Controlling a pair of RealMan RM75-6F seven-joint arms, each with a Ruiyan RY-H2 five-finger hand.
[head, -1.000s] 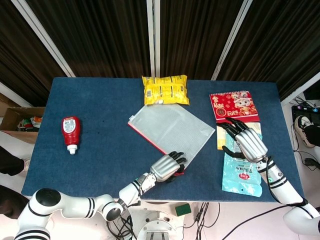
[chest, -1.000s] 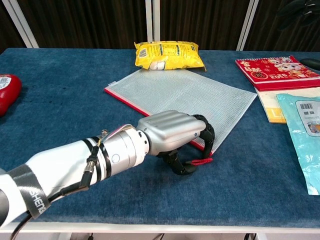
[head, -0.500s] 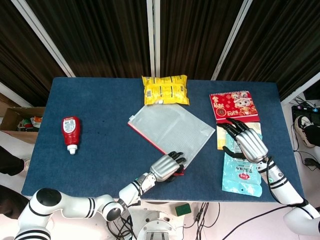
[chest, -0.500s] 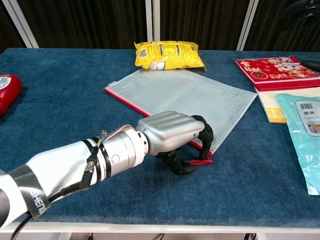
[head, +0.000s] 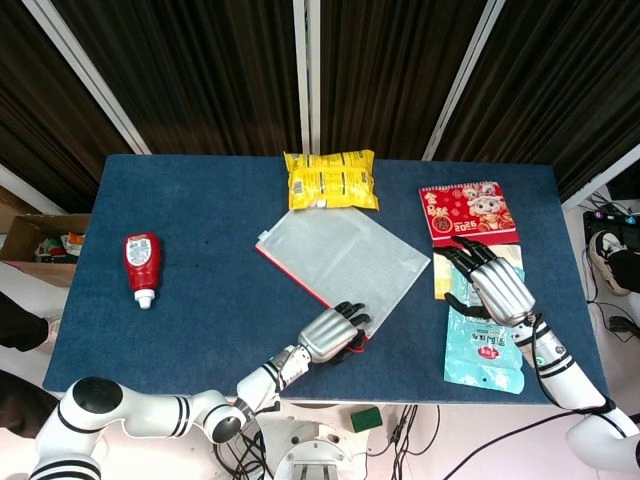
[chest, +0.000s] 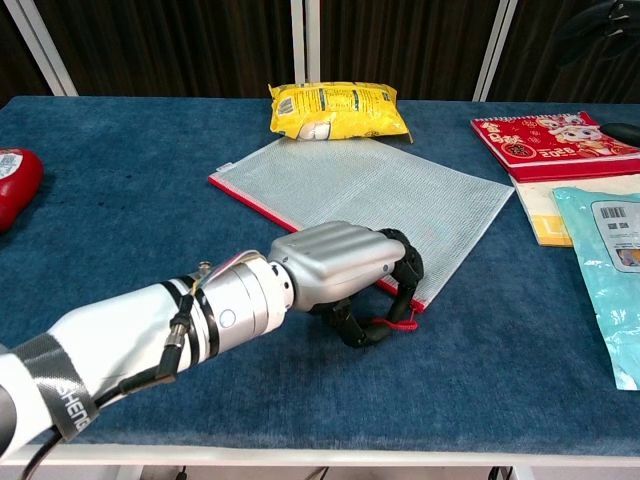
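Observation:
A grey mesh zip pouch (head: 345, 255) (chest: 370, 185) with a red edge lies mid-table. My left hand (head: 328, 335) (chest: 335, 265) sits at its near corner, knuckles up, fingers curled under. Thumb and fingers pinch the red zipper pull (chest: 400, 322) there. My right hand (head: 495, 290) hovers with fingers spread over a light blue packet (head: 485, 355) (chest: 610, 260) and a pale yellow packet (head: 440, 280) (chest: 540, 215), holding nothing.
A yellow snack bag (head: 330, 180) (chest: 338, 110) lies behind the pouch. A red illustrated booklet (head: 467, 213) (chest: 555, 135) is at the back right. A red sauce bottle (head: 141, 262) (chest: 12, 185) lies far left on the blue table (head: 200, 200). A cardboard box (head: 40, 240) stands off the left edge.
My left hand has barely moved, and the red pull is still under the fingers. The right hand has barely moved.

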